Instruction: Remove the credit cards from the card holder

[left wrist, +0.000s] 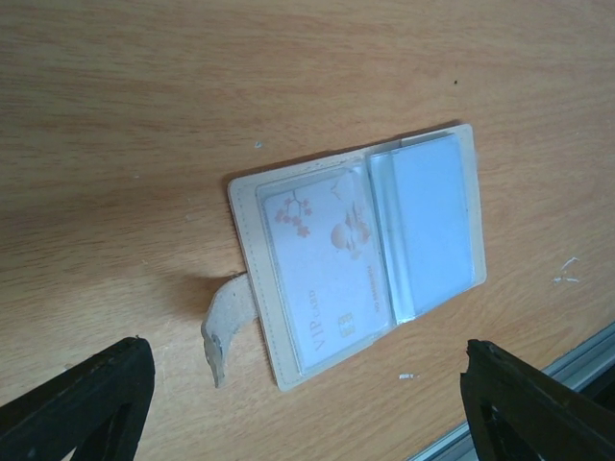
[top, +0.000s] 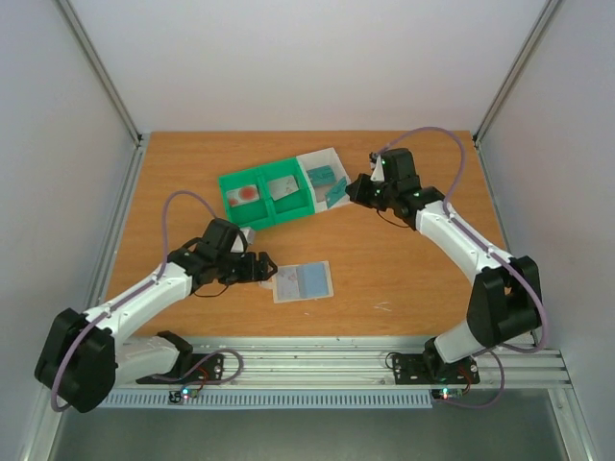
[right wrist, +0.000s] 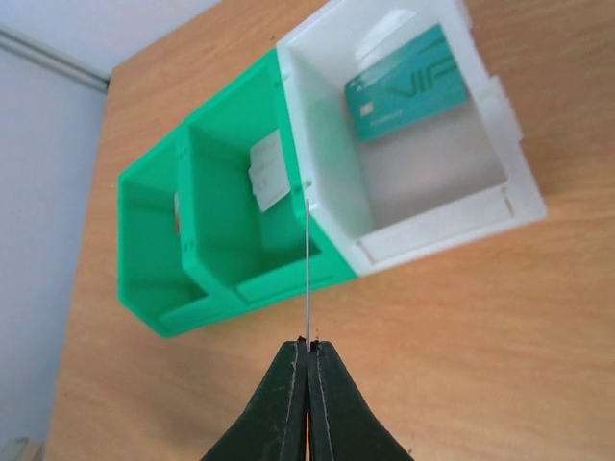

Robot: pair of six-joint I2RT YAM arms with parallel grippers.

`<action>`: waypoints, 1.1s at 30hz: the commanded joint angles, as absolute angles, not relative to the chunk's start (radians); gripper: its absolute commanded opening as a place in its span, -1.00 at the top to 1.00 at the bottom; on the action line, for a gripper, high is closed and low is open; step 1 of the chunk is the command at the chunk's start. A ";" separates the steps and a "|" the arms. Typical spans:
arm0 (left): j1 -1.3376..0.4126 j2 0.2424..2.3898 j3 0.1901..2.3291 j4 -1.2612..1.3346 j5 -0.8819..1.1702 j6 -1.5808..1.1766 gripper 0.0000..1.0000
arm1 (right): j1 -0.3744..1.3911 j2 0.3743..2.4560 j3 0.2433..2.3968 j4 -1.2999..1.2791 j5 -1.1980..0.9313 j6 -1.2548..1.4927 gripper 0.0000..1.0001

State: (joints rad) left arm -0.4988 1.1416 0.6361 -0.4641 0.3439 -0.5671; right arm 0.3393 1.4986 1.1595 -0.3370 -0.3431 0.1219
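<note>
Right gripper (right wrist: 307,351) pinched tight on a held card (right wrist: 307,269). From the wrist a mere thin line, edge-on, face unreadable; teal from above. Positioned at the right side of the white tray; contact with it impossible to judge.

Inside the white tray: a teal VIP card (right wrist: 408,84) propped toward the far wall, something pale behind it mostly covered.

In the green tray (right wrist: 231,288), compartment next to the white tray: a grey card (top: 283,185), only a pale corner visible from the wrist. Far compartment: a white card with a red circle (top: 247,192), reduced to a red sliver behind the divider in the wrist view.

Left gripper (top: 267,268) spread wide, low over the wooden table (left wrist: 144,115), just left of the card holder (left wrist: 252,240); fingers (left wrist: 86,403) cut off by the bottom edge of its wrist view.

Card holder lying open and flat near the table's front middle, tab (left wrist: 223,331) curled upward. Under its clear pockets: a white VIP card with pink print (left wrist: 322,279) and a pale blue card (left wrist: 428,216), lettering lost in glare.
</note>
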 commanded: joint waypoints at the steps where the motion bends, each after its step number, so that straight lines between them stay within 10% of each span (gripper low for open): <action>1: -0.499 1.159 0.615 -0.397 0.346 -0.543 -0.75 | 0.325 1.552 1.202 -0.244 -0.274 0.090 0.98; 33: -0.499 1.170 0.511 -0.252 0.413 -0.554 -0.54 | 0.324 1.993 1.488 -0.118 -0.204 0.071 0.98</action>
